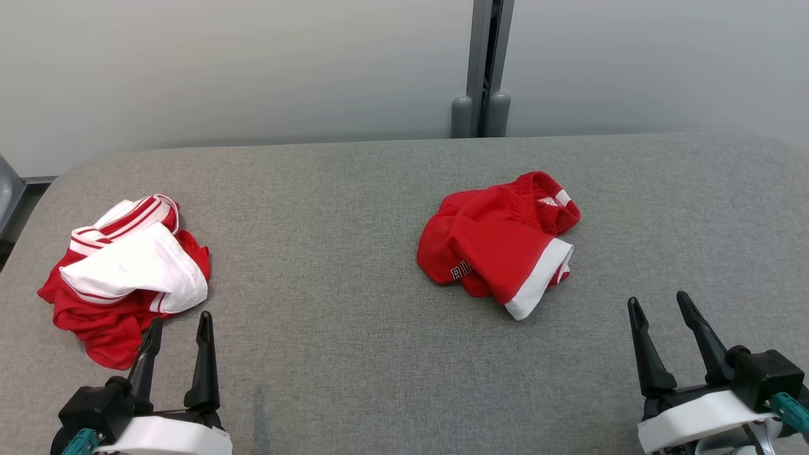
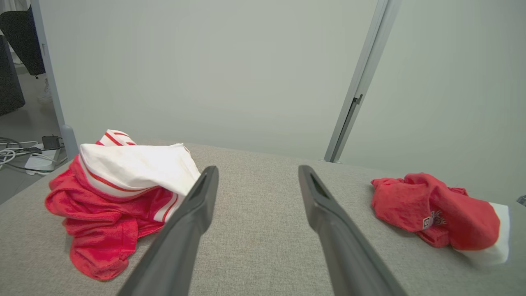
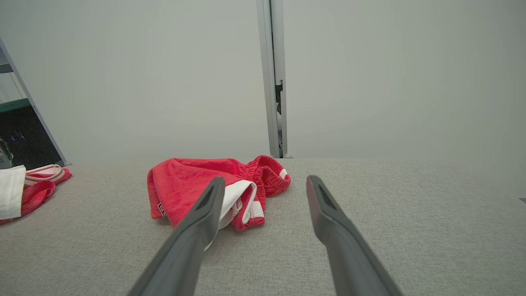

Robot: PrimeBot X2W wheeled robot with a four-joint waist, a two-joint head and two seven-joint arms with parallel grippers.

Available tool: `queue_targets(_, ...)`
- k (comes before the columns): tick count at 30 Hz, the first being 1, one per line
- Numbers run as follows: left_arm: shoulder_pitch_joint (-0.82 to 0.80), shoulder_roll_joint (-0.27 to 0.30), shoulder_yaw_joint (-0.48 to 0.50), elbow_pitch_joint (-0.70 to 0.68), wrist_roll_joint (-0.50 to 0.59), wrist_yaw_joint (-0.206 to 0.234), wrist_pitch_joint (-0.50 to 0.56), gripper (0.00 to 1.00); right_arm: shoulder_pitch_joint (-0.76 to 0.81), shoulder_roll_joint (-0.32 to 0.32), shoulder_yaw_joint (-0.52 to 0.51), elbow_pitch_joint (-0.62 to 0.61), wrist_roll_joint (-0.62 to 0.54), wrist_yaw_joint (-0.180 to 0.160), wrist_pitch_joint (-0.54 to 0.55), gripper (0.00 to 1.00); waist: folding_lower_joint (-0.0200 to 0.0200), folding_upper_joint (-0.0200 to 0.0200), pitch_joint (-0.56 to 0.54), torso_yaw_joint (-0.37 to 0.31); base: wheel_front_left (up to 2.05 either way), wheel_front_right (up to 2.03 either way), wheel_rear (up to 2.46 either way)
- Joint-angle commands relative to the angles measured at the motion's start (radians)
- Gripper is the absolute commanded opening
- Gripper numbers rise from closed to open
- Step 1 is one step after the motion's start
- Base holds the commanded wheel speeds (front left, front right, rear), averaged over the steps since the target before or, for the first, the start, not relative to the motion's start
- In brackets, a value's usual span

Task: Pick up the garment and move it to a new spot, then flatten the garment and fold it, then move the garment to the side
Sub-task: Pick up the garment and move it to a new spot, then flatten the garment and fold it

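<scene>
While both arms are waiting at the near edge, overall status: no step of the task is showing as begun.
Left gripper (image 1: 180, 318): is hovering low over the grey padded surface (image 1: 328, 253) with its jaws standing wide apart and is grasping nothing. Its fingertips are sitting just beside the near edge of the red-and-white garment (image 1: 126, 272); whether they are touching it cannot be told.
Right gripper (image 1: 657, 297): is likewise released and empty, and is pointing across bare surface. The red shorts (image 1: 499, 243) are lying ahead of it and towards its left, near but apart.
Red shorts: are lying crumpled around the middle of the surface, right of centre. The white hem band is facing the robot and the elastic waistband is facing the wall.
Red-and-white garment: is lying bunched at the left end, well apart from the shorts, with a white panel draping over the red cloth.
Task's garment: the pictures are not settling which heap is meant, since both are lying unfolded.
Work done: none is showing; neither piece is lying flat or folded.
Work remaining: by my judgement all of it, namely lifting, relocating, flattening, folding and setting aside.
</scene>
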Motion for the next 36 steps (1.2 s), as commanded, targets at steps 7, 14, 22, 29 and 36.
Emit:
queue_targets(7, 0.008, -0.001, 0.009, 0.000, 0.015, -0.004, 0.000, 1.00, 0.002, -0.006, -0.002, 0.009, 0.007, 0.000, -0.008, 1.00, 0.0000, -0.0001, -0.002, -0.002, 0.00, 0.00, 0.00)
queue_targets(14, 0.007, -0.004, 0.015, 0.006, 0.020, -0.010, 0.000, 1.00, 0.007, -0.006, -0.003, 0.010, 0.008, 0.000, -0.008, 1.00, 0.0000, -0.0001, -0.006, -0.001, 0.00, 0.00, 0.00)
queue_targets(22, 0.010, -0.006, 0.016, 0.003, 0.030, -0.013, 0.000, 1.00, 0.011, -0.002, -0.005, 0.011, 0.008, 0.000, -0.008, 1.00, 0.0000, -0.0001, -0.010, 0.004, 0.00, 0.00, 0.00)
queue_targets(29, 0.006, -0.003, 0.007, 0.003, 0.037, -0.014, 0.000, 1.00, 0.013, 0.001, -0.008, 0.009, 0.008, 0.000, -0.008, 1.00, 0.0000, -0.0001, -0.010, 0.013, 0.00, 0.00, 0.00)
queue_targets(36, -0.059, -0.011, -0.062, 0.017, 0.040, -0.024, 0.013, 1.00, -0.007, 0.000, 0.005, 0.012, 0.010, 0.000, -0.008, 1.00, 0.0000, -0.0001, 0.006, -0.006, 0.00, 0.00, 0.00)
